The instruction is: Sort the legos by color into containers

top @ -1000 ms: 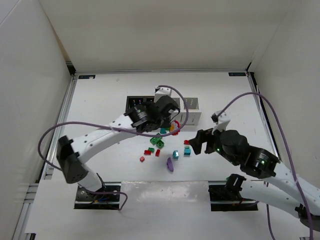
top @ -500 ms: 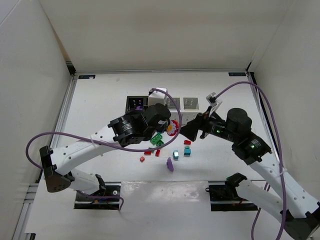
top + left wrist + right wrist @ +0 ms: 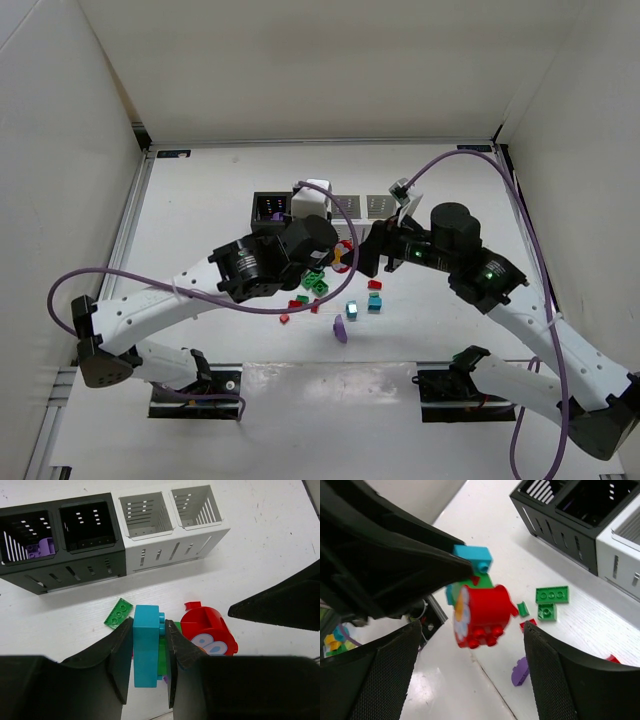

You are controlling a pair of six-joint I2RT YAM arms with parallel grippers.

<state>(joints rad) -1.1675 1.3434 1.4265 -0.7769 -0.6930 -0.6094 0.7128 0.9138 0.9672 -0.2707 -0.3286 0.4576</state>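
While my left gripper (image 3: 148,630) pinches a smooth, studded teal plastic brick (image 3: 146,655), my right gripper (image 3: 472,630) gapes wide around a rounded red block (image 3: 482,610).

On my white tabletop (image 3: 200,220) the row of containers (image 3: 165,552) stands at the back. In front of it, loose legos (image 3: 351,310) lie scattered: green, red, teal, and one purple piece (image 3: 340,330).
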